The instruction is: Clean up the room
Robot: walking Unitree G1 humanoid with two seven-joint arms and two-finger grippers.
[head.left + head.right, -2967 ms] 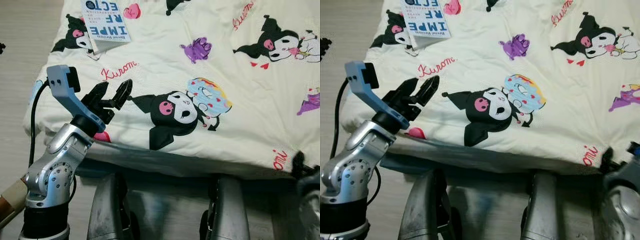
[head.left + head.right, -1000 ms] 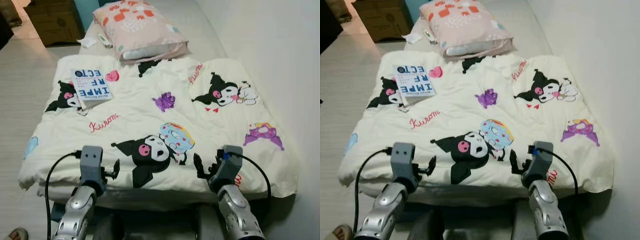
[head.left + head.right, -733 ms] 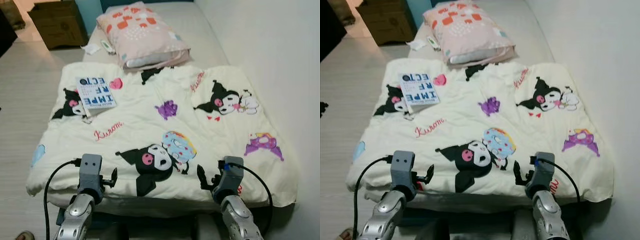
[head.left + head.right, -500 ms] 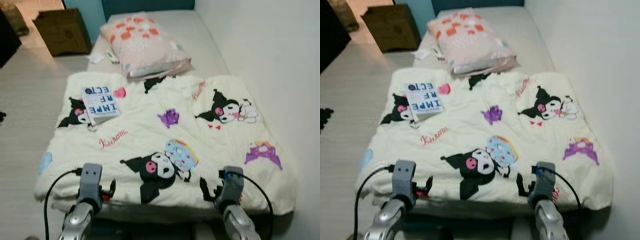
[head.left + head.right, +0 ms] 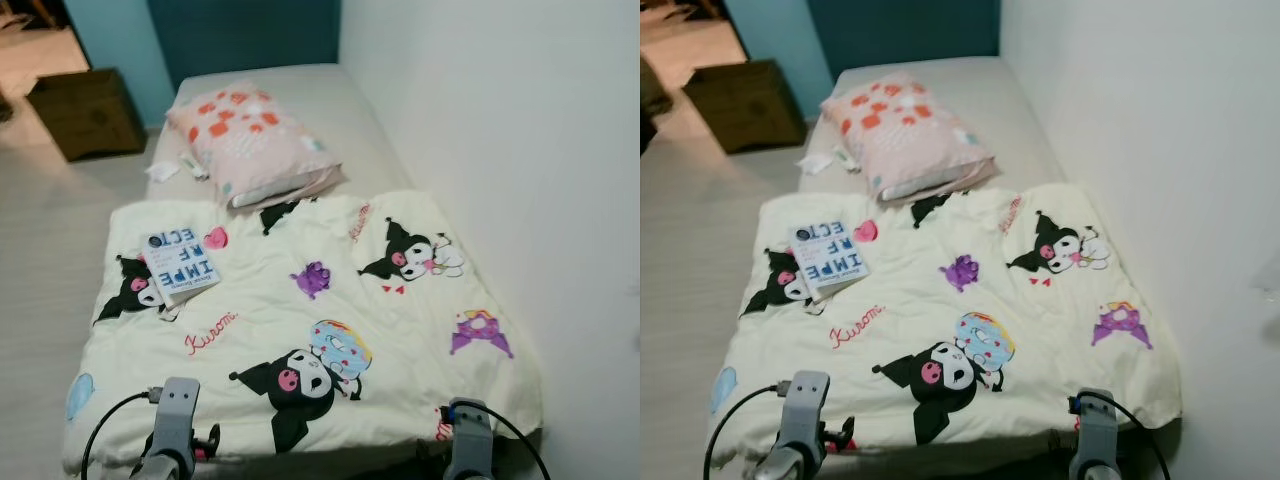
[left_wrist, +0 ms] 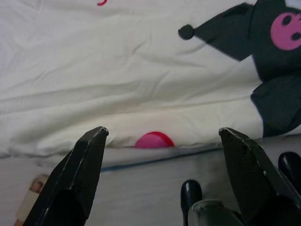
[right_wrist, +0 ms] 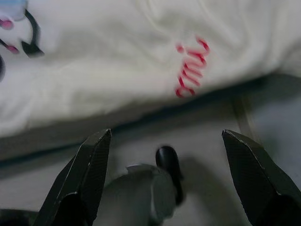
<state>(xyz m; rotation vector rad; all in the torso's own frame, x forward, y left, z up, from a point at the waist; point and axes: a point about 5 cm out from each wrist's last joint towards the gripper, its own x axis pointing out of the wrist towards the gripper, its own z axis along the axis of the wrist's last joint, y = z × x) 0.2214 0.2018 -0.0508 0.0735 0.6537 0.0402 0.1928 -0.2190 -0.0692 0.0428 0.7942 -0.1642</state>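
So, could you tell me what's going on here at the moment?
The robot stands at the foot of a bed and is handling nothing. Its left pincer and right pincer are both open, held just off the near edge of a cream cartoon-print blanket. A book lies on the blanket towards the robot's left, and a pink pillow sits at the head of the bed.

Upper left of the head views, a book [image 5: 181, 265] lies on the cream quilt [image 5: 420, 330], big letters "IMPE", "RF", "ECT" upside down. Red script "Kuromi" [image 5: 211, 333] marks the quilt at centre left.
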